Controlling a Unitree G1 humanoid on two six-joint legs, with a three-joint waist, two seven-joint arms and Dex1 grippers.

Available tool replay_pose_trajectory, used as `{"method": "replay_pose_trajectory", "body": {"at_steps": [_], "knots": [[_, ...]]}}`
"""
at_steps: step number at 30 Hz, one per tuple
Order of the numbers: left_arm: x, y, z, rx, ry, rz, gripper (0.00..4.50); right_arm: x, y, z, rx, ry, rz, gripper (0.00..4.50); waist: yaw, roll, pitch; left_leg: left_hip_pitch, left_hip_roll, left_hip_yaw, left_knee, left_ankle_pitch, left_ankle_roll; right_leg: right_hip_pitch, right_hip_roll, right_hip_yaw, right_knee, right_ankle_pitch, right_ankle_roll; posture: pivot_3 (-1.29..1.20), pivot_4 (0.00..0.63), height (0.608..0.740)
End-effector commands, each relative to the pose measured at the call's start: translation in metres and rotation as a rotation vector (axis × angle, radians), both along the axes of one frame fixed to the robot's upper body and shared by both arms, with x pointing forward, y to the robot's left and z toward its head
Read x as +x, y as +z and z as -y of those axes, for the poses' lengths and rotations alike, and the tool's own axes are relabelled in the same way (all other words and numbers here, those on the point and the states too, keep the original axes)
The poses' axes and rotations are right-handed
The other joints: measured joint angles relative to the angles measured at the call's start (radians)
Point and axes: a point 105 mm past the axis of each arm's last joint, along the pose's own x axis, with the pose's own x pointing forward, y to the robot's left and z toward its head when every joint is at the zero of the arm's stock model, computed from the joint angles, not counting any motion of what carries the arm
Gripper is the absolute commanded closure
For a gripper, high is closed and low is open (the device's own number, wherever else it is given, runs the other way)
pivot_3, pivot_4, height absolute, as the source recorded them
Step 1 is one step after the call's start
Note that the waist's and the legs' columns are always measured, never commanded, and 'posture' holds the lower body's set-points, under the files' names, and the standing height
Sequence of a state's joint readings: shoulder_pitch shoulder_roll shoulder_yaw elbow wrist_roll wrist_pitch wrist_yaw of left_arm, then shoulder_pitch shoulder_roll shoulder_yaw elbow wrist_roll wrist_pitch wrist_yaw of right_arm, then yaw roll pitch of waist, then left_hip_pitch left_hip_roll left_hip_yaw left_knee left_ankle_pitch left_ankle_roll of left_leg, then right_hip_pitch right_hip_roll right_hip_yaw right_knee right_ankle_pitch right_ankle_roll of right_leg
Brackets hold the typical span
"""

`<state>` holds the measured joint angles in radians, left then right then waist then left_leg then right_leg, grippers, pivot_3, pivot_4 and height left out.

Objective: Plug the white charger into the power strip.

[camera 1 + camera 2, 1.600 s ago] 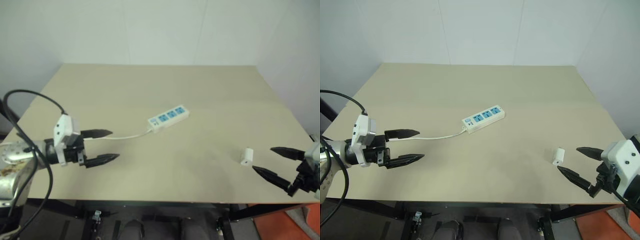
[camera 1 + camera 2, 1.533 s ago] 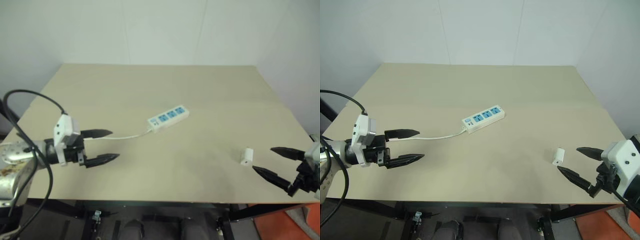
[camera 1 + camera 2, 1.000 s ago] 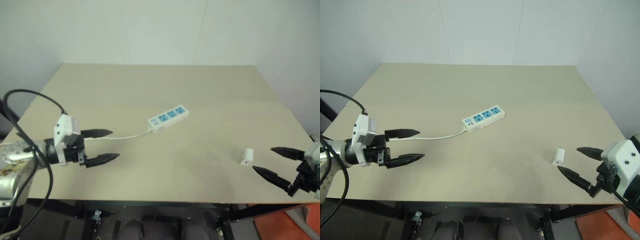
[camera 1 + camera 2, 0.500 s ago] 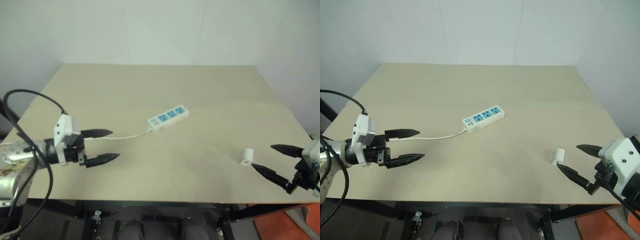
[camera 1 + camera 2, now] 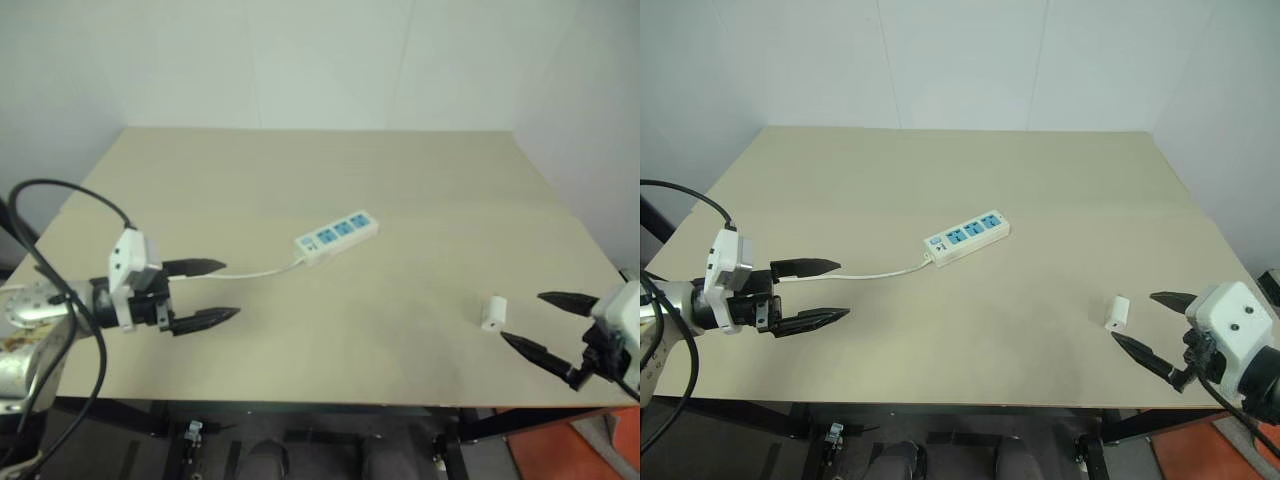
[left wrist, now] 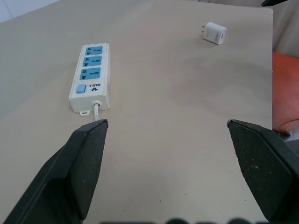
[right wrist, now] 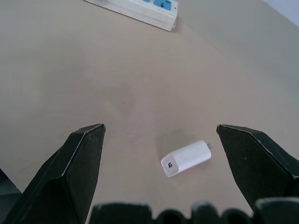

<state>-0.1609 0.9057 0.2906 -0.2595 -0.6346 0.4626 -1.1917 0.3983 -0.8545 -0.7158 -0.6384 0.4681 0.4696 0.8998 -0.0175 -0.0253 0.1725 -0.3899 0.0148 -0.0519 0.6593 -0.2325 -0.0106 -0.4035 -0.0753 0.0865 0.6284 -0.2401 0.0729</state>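
Charger [image 5: 1118,312], small and white, lies on its side on the table [image 5: 1040,190] near the right edge, just beside the right gripper [image 5: 1145,324], whose fingers are spread wide with nothing in them. Power strip [image 5: 966,237] lies in the middle. Left gripper [image 5: 822,292] is spread wide too, near the strip's cord [image 5: 875,273]

A plain beige desk [image 5: 970,190] spreads beneath and ahead of both claws, its top bare and matte. Pale walls [image 5: 960,60] rise past its far edge, and an orange patch of floor [image 5: 590,450] shows below the right claw.
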Motion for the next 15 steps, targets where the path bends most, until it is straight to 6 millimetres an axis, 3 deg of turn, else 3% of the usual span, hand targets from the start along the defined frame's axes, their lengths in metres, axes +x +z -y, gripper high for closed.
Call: {"method": "replay_pose_trajectory", "body": {"at_steps": [1,15], "knots": [[-0.0014,0.0088,0.0046,-0.008,-0.029,0.033,0.05,-0.003,0.0053,-0.0076,-0.039,0.05,0.041,0.0,0.0,0.0,0.0,0.0,0.0,0.0,0.0,0.0,0.0,0.0,0.0,0.0,0.0,0.0,0.0,0.0,0.15,0.74],[-0.0008,0.0064,0.0068,-0.012,-0.039,0.026,0.05,-0.0043,0.0038,-0.0062,-0.029,0.068,0.03,0.0,0.0,0.0,0.0,0.0,0.0,0.0,0.0,0.0,0.0,0.0,0.0,0.0,0.0,0.0,0.0,0.0,0.15,0.74]]}}
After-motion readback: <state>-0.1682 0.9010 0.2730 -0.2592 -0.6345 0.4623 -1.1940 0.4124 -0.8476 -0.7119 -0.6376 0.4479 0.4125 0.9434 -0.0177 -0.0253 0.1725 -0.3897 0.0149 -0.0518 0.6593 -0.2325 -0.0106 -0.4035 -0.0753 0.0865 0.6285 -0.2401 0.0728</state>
